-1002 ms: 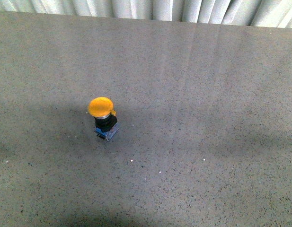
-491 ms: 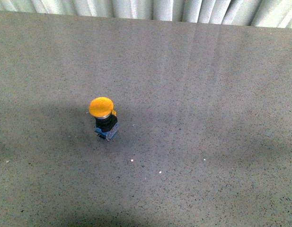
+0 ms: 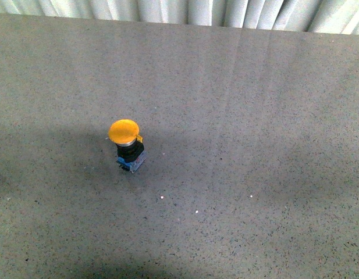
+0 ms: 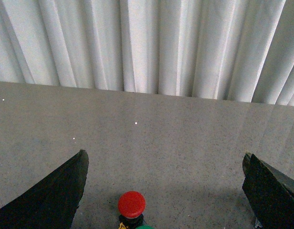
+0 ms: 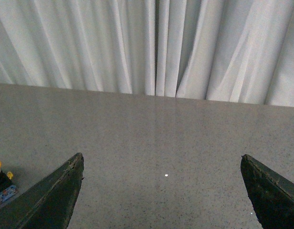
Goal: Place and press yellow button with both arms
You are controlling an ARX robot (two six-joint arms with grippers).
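Note:
The yellow button (image 3: 127, 144) stands upright on the grey table, left of centre in the front view, its orange-yellow cap on a black collar and blue base block. A sliver of it shows at the edge of the right wrist view (image 5: 0, 179). Neither arm shows in the front view. My left gripper (image 4: 166, 164) is open and empty, its jaws wide apart. My right gripper (image 5: 161, 164) is open and empty, with the yellow button off to one side, outside its jaws.
A red button (image 4: 131, 206) and the top of a green one (image 4: 143, 227) sit between the left gripper's jaws in the left wrist view. A white pleated curtain (image 3: 185, 10) hangs behind the table's far edge. The table is grey speckled stone (image 3: 255, 145).

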